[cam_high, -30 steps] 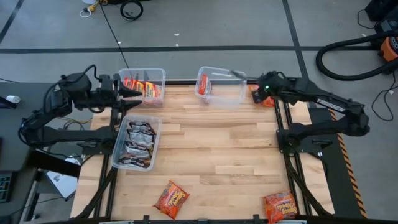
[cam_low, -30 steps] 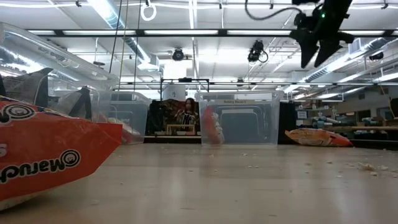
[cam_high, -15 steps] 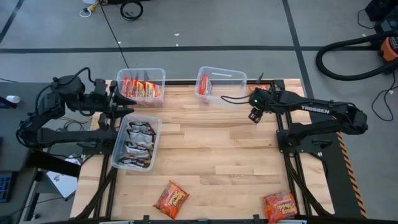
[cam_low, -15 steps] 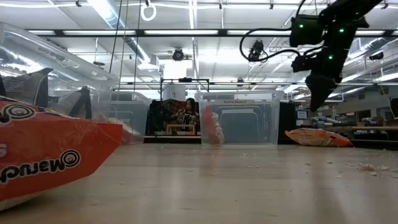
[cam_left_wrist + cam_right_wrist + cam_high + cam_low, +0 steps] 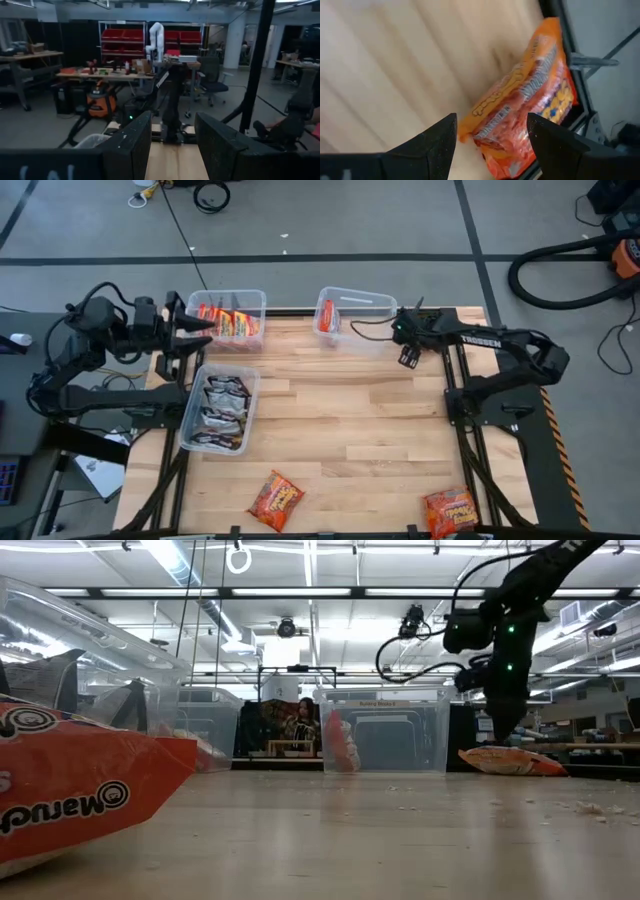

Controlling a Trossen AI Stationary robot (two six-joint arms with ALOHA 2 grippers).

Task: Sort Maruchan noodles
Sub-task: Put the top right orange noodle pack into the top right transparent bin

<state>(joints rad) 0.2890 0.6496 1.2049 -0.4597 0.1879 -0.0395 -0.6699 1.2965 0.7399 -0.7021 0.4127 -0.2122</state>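
An orange noodle packet lies flat at the far right corner of the counter, its edge against the dark frame rail, and the right claw hangs directly above it with its two fingers spread wide and nothing between them; in the low view the same packet rests on the wood under that claw. From above, the right claw sits just beside the clear bin at the far middle edge, which holds one orange-red packet standing on edge. Two more orange packets lie loose along the near edge of the counter, one near the middle and one at the right corner, well apart from each other. On the left side, a far bin holds several red-and-yellow packets standing in a row, and a nearer bin holds silver-black packets laid flat. The left claw hangs at the left edge of the counter, next to the far left bin, its fingers parted with a clear gap between them and holding nothing.
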